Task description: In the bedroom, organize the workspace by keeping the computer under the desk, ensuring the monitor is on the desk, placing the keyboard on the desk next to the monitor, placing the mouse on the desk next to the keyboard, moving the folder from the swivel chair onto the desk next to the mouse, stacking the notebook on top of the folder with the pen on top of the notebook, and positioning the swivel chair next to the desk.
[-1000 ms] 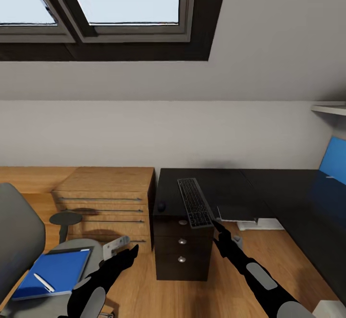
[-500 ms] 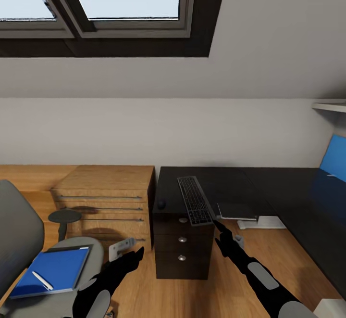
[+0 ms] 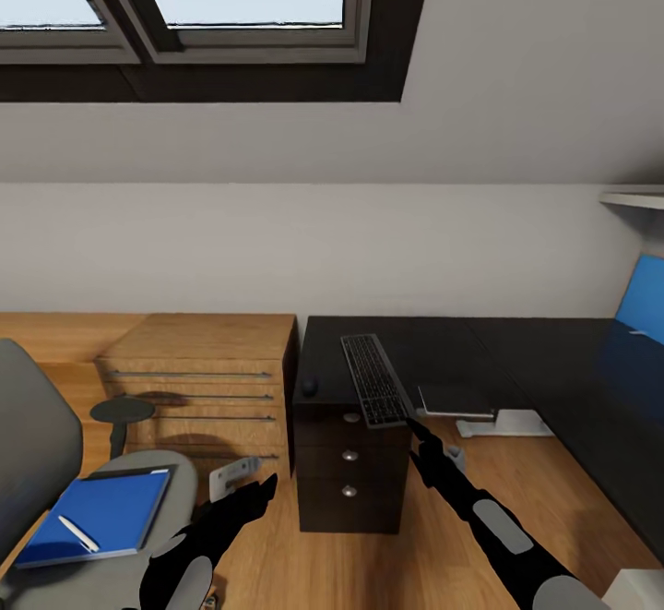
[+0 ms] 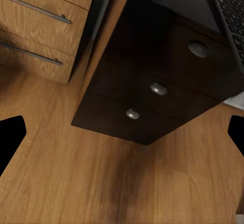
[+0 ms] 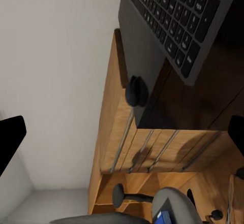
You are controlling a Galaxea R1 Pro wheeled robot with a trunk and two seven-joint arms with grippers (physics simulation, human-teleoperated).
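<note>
The keyboard (image 3: 373, 379) lies on the left end of the black desk (image 3: 443, 347), its near end jutting over the edge above the drawer unit (image 3: 349, 476). The small mouse (image 3: 309, 387) sits to its left. My right gripper (image 3: 415, 429) hovers open just below the keyboard's near end; its wrist view looks up past the keyboard (image 5: 178, 16) and mouse (image 5: 136, 91). My left gripper (image 3: 264, 484) is open over the floor. The grey swivel chair (image 3: 32, 444) carries a blue cover (image 3: 92, 516) with a darker edge beneath, folder or notebook I cannot tell, and the pen (image 3: 78, 533). Computer and monitor are out of view.
A light wooden drawer chest (image 3: 198, 388) stands against the desk's left side. A grey slab and a white foot (image 3: 498, 424) sit under the desk. The blue back panel (image 3: 641, 301) rises at far right. Wooden floor (image 4: 101, 183) lies in front of the drawer unit (image 4: 152, 87).
The head view has crept slightly, so the picture shifted. My left gripper edged a little to the right. The right gripper stays at the keyboard's near end.
</note>
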